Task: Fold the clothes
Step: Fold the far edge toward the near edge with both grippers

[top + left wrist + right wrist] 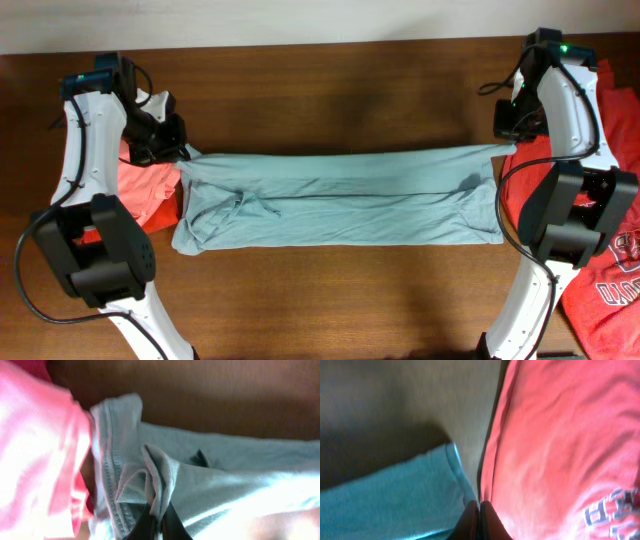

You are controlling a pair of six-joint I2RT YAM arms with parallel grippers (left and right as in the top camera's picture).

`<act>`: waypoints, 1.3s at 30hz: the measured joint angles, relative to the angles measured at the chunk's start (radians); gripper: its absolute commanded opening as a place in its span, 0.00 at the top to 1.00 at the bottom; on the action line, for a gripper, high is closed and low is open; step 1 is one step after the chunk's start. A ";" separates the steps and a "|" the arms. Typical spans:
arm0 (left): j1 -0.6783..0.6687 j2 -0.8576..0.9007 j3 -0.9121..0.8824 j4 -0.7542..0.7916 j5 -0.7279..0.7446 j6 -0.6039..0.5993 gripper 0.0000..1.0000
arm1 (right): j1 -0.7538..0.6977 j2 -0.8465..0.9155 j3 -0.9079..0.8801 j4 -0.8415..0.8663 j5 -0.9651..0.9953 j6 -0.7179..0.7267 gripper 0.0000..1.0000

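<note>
A light blue shirt (340, 200) lies stretched across the middle of the table, folded lengthwise. My left gripper (180, 152) is shut on the shirt's upper left corner; in the left wrist view its black fingers (159, 519) pinch a bunched fold of the blue cloth (165, 480). My right gripper (507, 146) is shut on the shirt's upper right corner; in the right wrist view the fingers (479, 512) close on the edge of the blue cloth (395, 500) next to red fabric.
A folded orange-pink garment (145, 190) lies at the left beside the shirt's end, also in the left wrist view (35, 460). Red shirts with white lettering (615, 270) lie at the right edge, also in the right wrist view (560, 445). The wooden table (340, 300) surrounds them.
</note>
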 measured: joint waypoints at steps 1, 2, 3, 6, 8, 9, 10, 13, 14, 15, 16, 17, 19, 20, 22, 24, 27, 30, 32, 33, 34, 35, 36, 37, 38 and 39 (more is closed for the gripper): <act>-0.003 0.000 0.000 -0.017 0.002 0.002 1.00 | 0.000 0.000 0.000 -0.019 -0.003 0.001 0.96; -0.005 0.000 0.000 -0.027 0.003 0.005 0.99 | 0.000 0.000 0.000 -0.037 -0.007 0.001 0.96; -0.006 0.000 0.000 -0.036 0.006 0.005 0.99 | 0.000 0.000 0.000 -0.056 -0.009 0.002 0.96; -0.006 0.000 0.000 -0.074 0.007 0.018 1.00 | 0.000 0.000 0.000 -0.110 -0.016 0.003 0.96; -0.006 0.000 0.000 -0.101 0.005 0.026 1.00 | 0.000 0.000 0.000 -0.135 -0.019 0.003 0.96; -0.006 0.000 0.000 -0.112 0.005 0.029 0.99 | 0.000 0.000 0.000 -0.151 -0.021 0.003 0.96; -0.006 0.000 0.000 -0.123 0.005 0.031 0.99 | 0.000 0.000 0.000 -0.163 -0.023 0.003 0.96; -0.006 0.000 0.000 -0.156 0.005 0.039 0.99 | 0.000 0.000 0.000 -0.188 -0.023 0.003 0.96; -0.006 0.000 0.000 -0.170 0.005 0.044 1.00 | 0.000 0.000 0.000 -0.198 -0.023 0.003 0.96; -0.006 0.000 0.000 -0.183 0.005 0.048 1.00 | 0.000 0.000 0.000 -0.206 -0.025 0.003 0.96; -0.006 0.000 0.000 -0.198 0.003 0.053 0.99 | 0.000 0.000 0.000 -0.215 -0.026 0.003 0.96; -0.006 0.000 0.000 -0.211 0.002 0.056 0.99 | 0.000 0.000 0.000 -0.223 -0.028 0.003 0.96; -0.006 0.000 0.000 -0.236 -0.009 0.060 0.99 | 0.000 0.000 0.000 -0.241 -0.031 0.003 0.96; -0.006 0.000 0.000 -0.248 -0.017 0.061 1.00 | 0.000 0.000 0.000 -0.250 -0.034 0.003 0.95; -0.006 0.000 0.000 -0.264 -0.036 0.062 1.00 | 0.000 0.000 0.000 -0.272 -0.034 0.003 0.93; -0.006 0.000 0.000 -0.266 -0.049 0.062 0.99 | 0.000 0.000 0.000 -0.287 -0.034 0.004 0.87; -0.010 0.000 0.000 -0.271 -0.060 0.061 0.99 | 0.000 0.000 0.000 -0.307 -0.037 0.005 0.87; -0.017 -0.001 -0.004 -0.285 -0.064 0.061 0.99 | 0.000 0.000 -0.007 -0.317 -0.038 0.004 0.79; -0.026 -0.002 -0.013 -0.290 -0.067 0.061 0.99 | 0.000 0.000 -0.020 -0.319 -0.040 0.004 0.76; -0.030 -0.002 -0.018 -0.290 -0.067 0.062 0.98 | 0.000 0.000 -0.028 -0.319 -0.040 0.005 0.76; -0.035 -0.003 -0.024 -0.289 -0.069 0.061 0.98 | 0.000 0.000 -0.037 -0.319 -0.041 0.005 0.76; -0.040 -0.003 -0.031 -0.288 -0.071 0.062 0.98 | 0.000 0.000 -0.045 -0.319 -0.041 0.007 0.75; -0.046 -0.003 -0.038 -0.288 -0.074 0.062 0.98 | 0.000 0.000 -0.054 -0.319 -0.041 0.006 0.75; -0.050 -0.003 -0.042 -0.288 -0.076 0.061 0.98 | 0.000 0.000 -0.060 -0.319 -0.041 0.006 0.75; -0.053 -0.003 -0.046 -0.288 -0.078 0.061 0.98 | 0.000 0.000 -0.063 -0.319 -0.041 0.007 0.75; -0.055 -0.003 -0.049 -0.288 -0.080 0.062 0.98 | 0.000 0.000 -0.065 -0.319 -0.041 0.006 0.75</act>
